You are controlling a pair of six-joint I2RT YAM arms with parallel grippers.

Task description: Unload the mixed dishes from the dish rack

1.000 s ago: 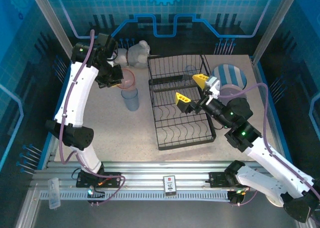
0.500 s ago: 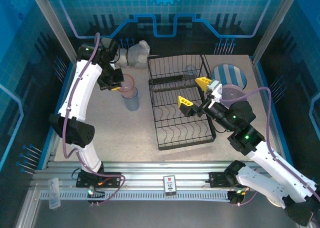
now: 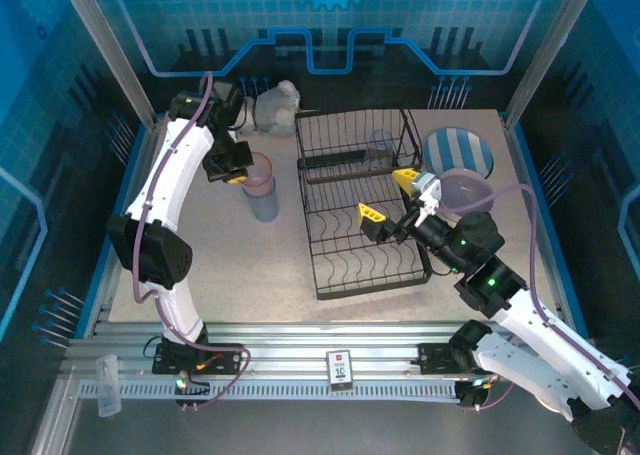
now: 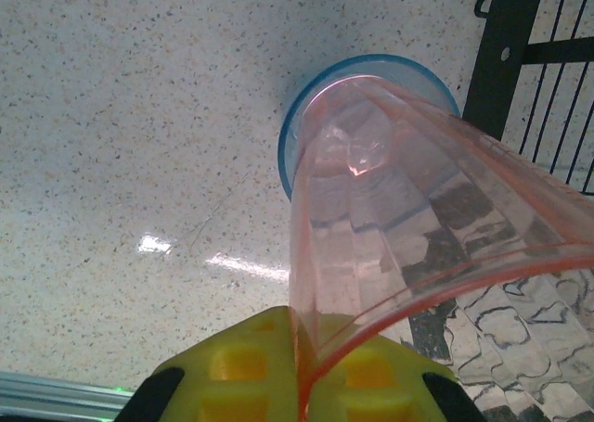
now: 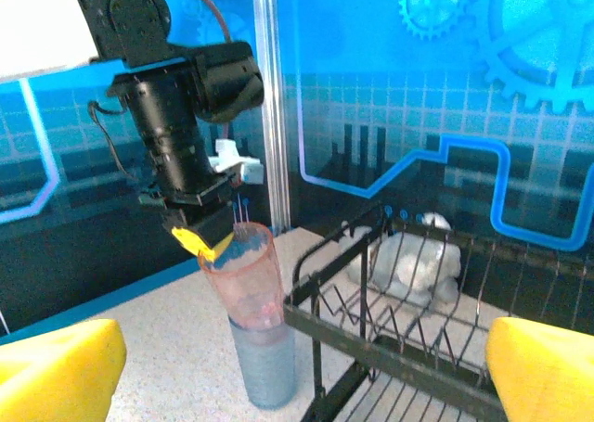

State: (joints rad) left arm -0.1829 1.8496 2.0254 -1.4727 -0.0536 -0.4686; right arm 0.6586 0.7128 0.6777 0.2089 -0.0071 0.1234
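The pink tumbler is pinched at its rim by the left hand, and in the left wrist view its base appears to sit inside the mouth of the blue-grey tumbler, which stands on the bench just left of the dish rack. The step in hand is judged to be the nesting of the two: the pink tumbler is best kept upright and centred over the lower one, lowered until it is seated, and released only then, so that the stack is not tipped. The right hand is spread wide above the rack, and nothing is gripped by it
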